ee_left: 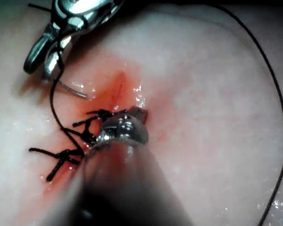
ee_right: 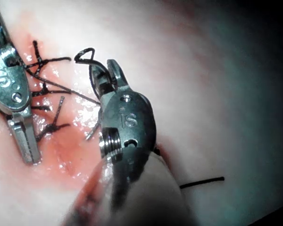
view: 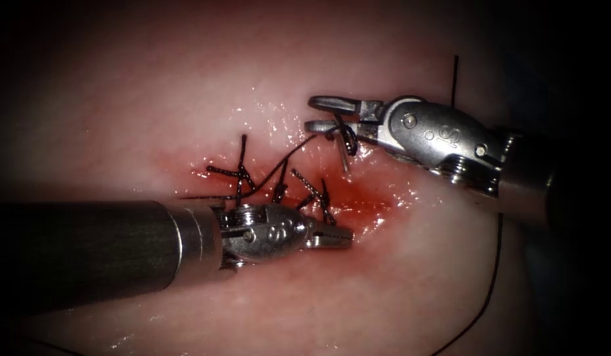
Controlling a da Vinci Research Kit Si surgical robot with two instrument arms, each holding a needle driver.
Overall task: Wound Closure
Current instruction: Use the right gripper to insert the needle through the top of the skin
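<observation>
Nearest the endoscope, the left end effector comes in from nine o'clock along its dark shaft and lies low over the tissue. Its jaws are pressed together and pinch nothing. The tip rests at the wet red fluid pooled at the right end of the cut, probably parked there so that it stays out of the thread's run.

Just beyond it, toward twelve o'clock, the cut ends of thread bristle up from finished stitches along the cut. These dark tails stand close together and leave little free room on the left side of the wound.

Farther on, at about one o'clock from the stitches, the right end effector enters from three o'clock. Its jaws stand spread. The thread is looped around them near their base and runs back down to the stitch line. The needle hangs below those jaws as a short pale sliver. It appears to dangle from the thread, not clamped, and its tip points at the tissue on the right side of the cut. I cannot tell whether it touches the tissue.

The long free run of thread drops past the right shaft toward five o'clock, well apart from the wound. Bare tissue lies open at six o'clock and at twelve o'clock, giving both tools room there.
</observation>
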